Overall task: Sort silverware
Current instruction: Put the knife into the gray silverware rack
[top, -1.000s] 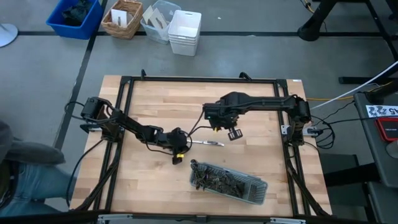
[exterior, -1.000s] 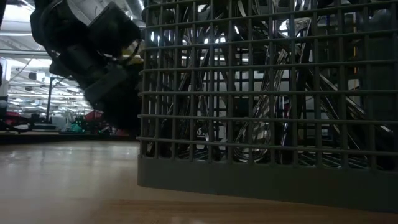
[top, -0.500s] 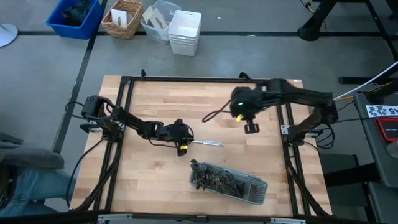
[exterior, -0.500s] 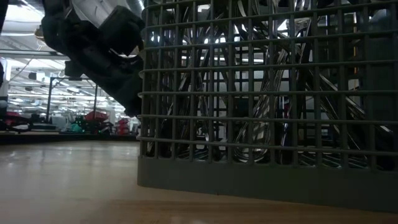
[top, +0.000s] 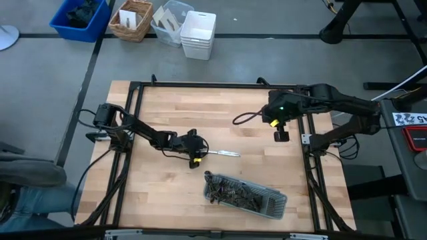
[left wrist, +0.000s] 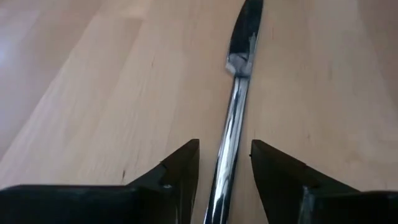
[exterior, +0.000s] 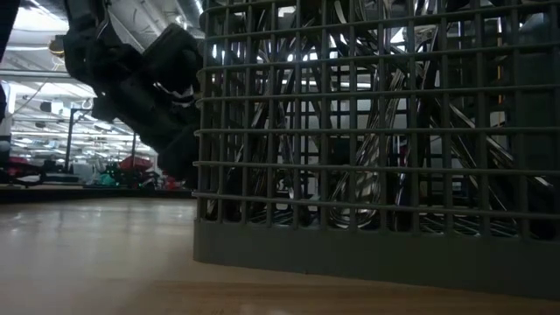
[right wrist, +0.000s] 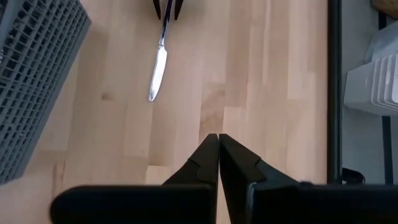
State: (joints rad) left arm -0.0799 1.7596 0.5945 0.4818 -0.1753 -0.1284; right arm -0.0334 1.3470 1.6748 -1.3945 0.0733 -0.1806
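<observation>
A silver knife (top: pixel 223 153) lies flat on the wooden table, blade toward the right edge. My left gripper (top: pixel 199 157) is low at its handle end and open. In the left wrist view the fingers (left wrist: pixel 186 158) stand either side of the handle (left wrist: pixel 229 143) with a gap on both sides. My right gripper (top: pixel 281 135) hangs raised over the table's right part, shut and empty (right wrist: pixel 218 140). The grey mesh tray (top: pixel 244 195) near the front edge holds several pieces of silverware (exterior: pixel 367 131), which lean against its walls.
A black frame (top: pixel 137 90) runs around the tabletop. Bare wood lies between the knife and the far edge. Bins and a basket (top: pixel 130 19) stand on the floor beyond the table. A person's clothing (top: pixel 27 173) shows at the left.
My right gripper has risen and gone toward the table's right edge, away from the knife, staying shut. My left gripper has shifted a little toward the knife's handle end and turned. The knife has stayed in place on the table.
</observation>
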